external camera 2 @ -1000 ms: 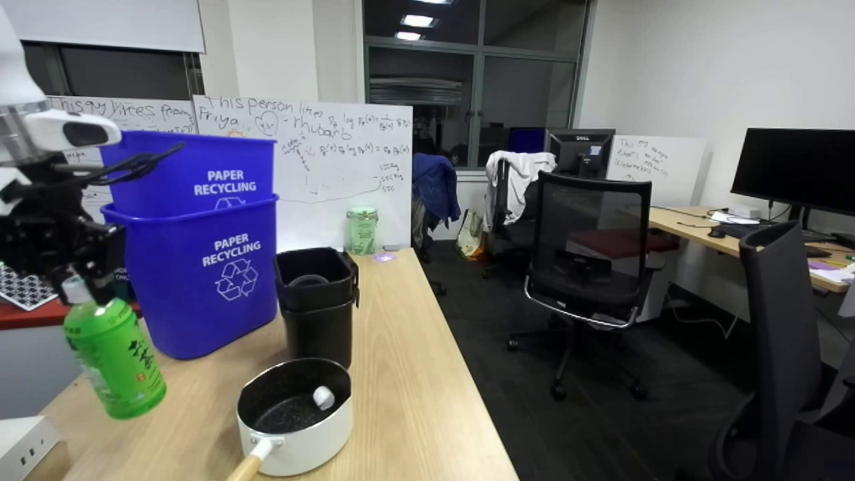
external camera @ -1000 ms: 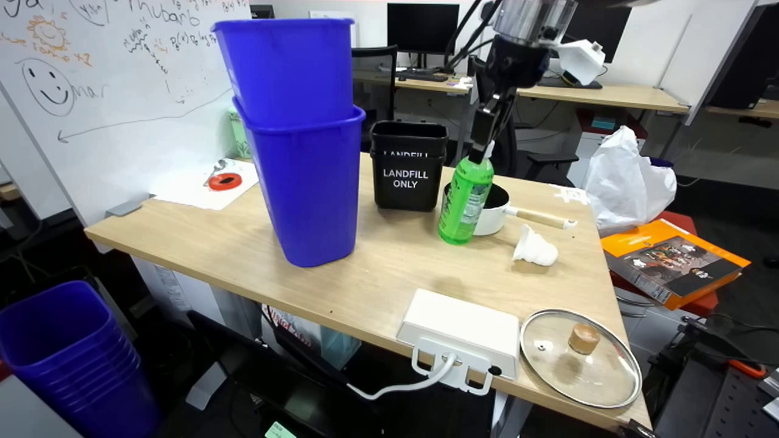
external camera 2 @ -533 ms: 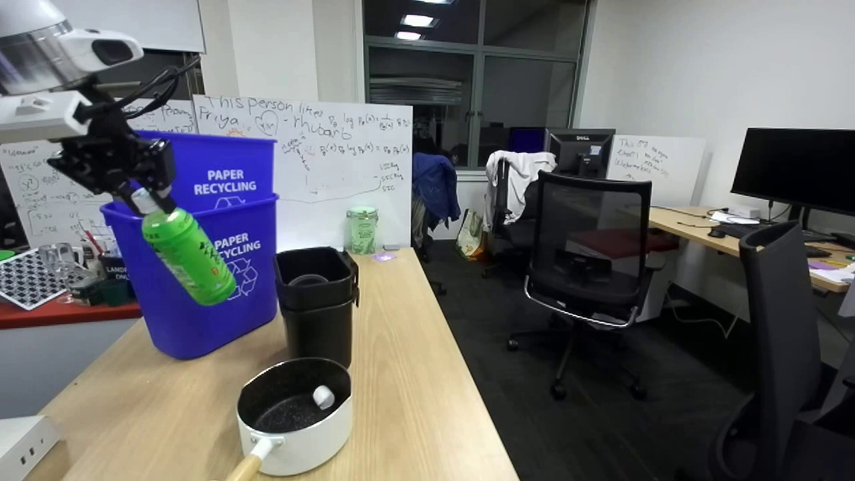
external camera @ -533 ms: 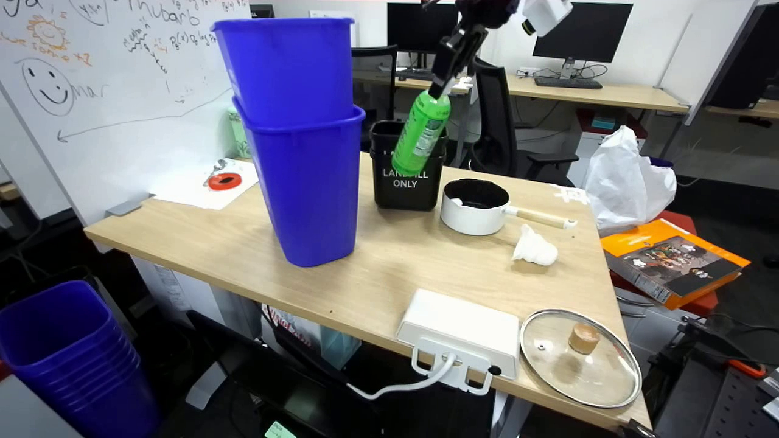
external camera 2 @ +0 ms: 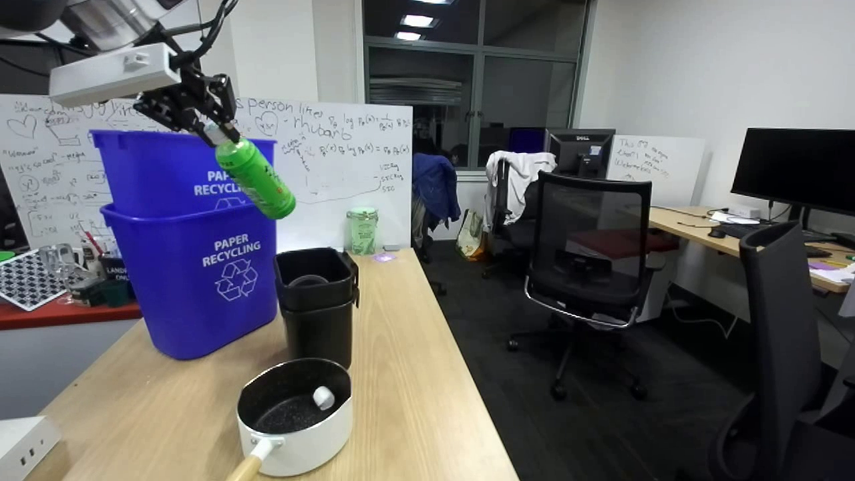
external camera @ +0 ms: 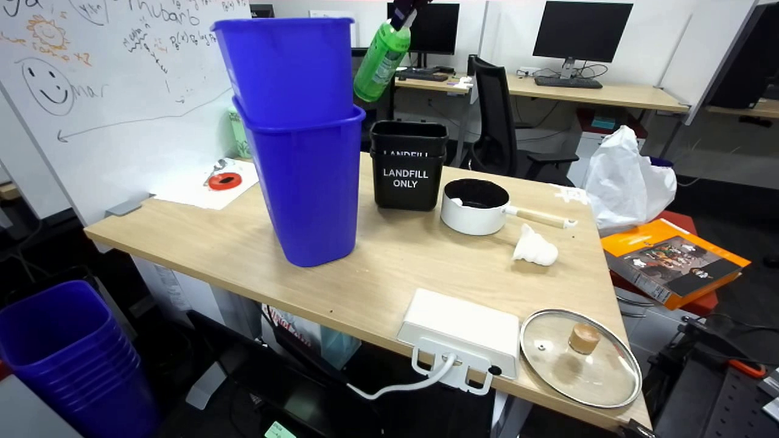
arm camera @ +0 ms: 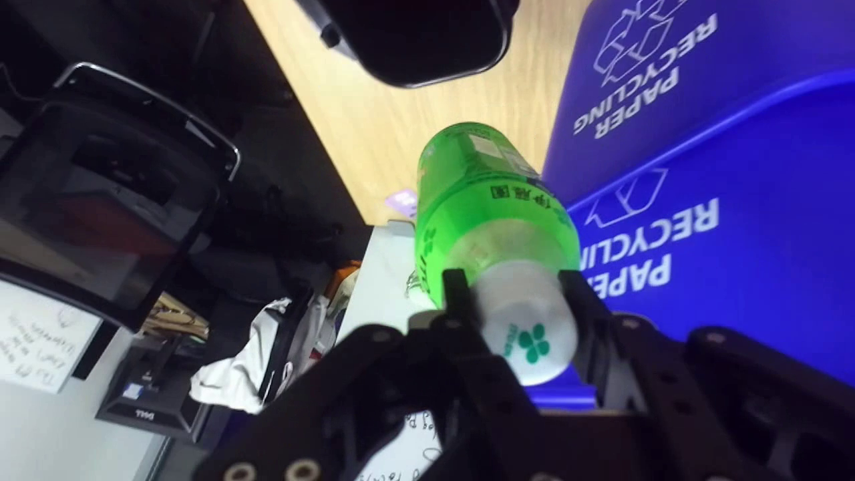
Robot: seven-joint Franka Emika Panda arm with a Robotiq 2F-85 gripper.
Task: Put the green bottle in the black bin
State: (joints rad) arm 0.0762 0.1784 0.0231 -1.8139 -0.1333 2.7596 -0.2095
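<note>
The green bottle, with a white cap, hangs tilted in the air in both exterior views; it also shows here. My gripper is shut on its cap and neck; the wrist view shows a finger on each side of the cap. The bottle's base points down toward the black bin, which stands on the table as two nested bins. In an exterior view the base is above and a little left of the bin's rim. The bin also shows at the top of the wrist view.
Tall stacked blue bins stand beside the black bin, close to the bottle. A white pot with a wooden handle stands next to the black bin. A crumpled white object, a white box and a glass lid lie nearer the front.
My gripper has lifted the bottle from low near the pot to above the black bin's height. It has moved toward the bin and blue bins, and the bottle has tilted more.
</note>
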